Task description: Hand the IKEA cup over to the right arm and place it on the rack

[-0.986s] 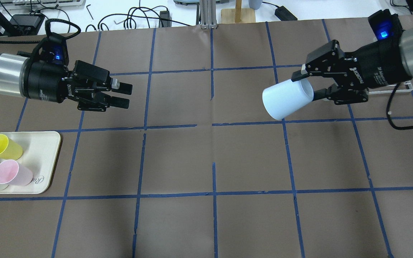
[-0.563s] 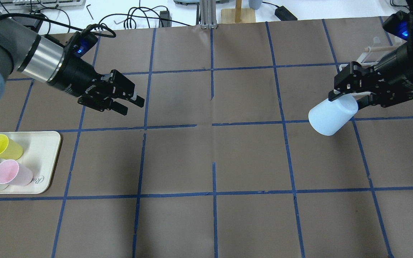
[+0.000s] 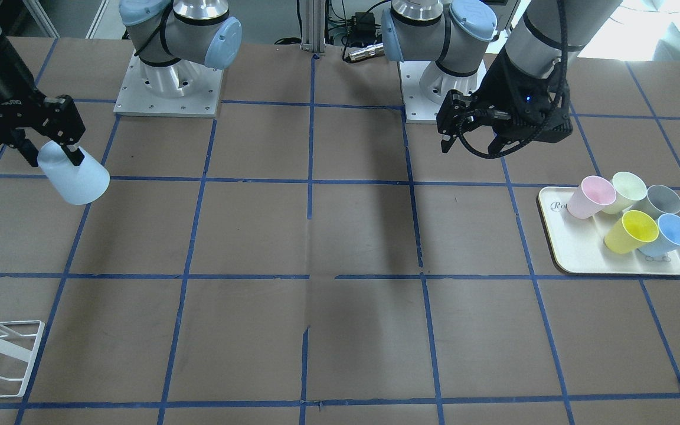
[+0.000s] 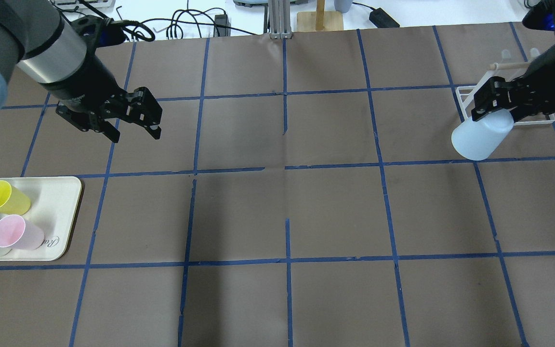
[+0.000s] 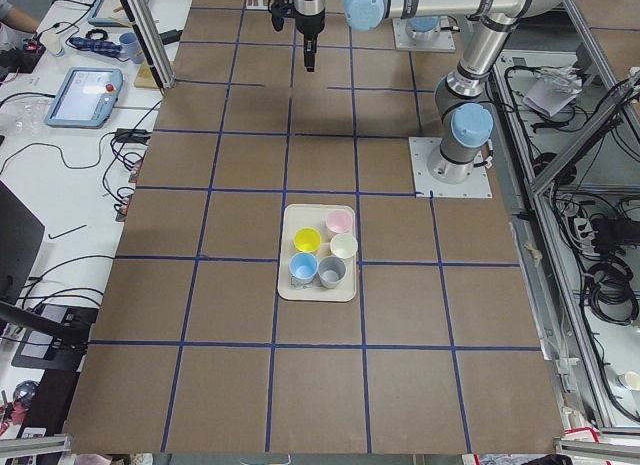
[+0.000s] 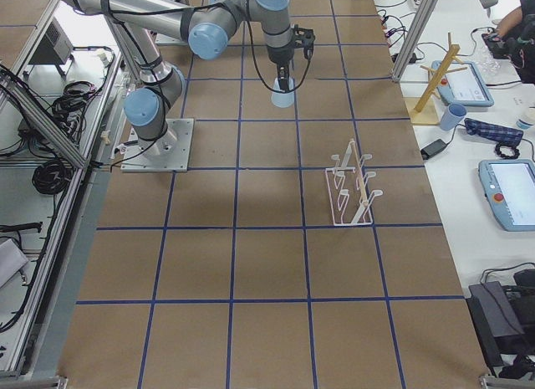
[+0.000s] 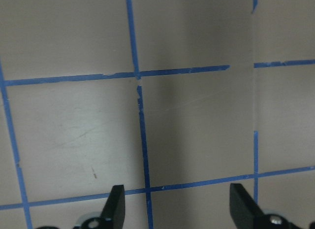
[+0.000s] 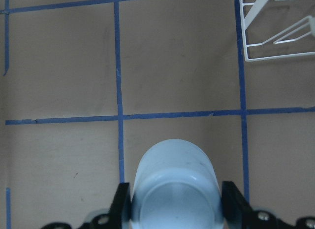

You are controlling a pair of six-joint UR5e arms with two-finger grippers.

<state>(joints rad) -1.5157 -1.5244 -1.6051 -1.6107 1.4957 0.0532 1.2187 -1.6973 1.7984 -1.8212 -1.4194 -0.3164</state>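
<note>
My right gripper is shut on the base end of the pale blue IKEA cup. It holds the cup in the air, tilted, with the mouth pointing down and away from the wrist. The cup also shows in the front view and the right wrist view. The white wire rack stands just behind the cup at the table's far right, apart from it; part of it shows in the right wrist view. My left gripper is open and empty, pointing down over the left half of the table.
A cream tray at the left edge holds a yellow cup, a pink cup, a second blue cup and others. A wooden stand and cables lie beyond the far edge.
My right arm has carried the cup to the right, close to the rack, and tipped it further downward. My left arm has drawn back left and turned its open gripper downward.
</note>
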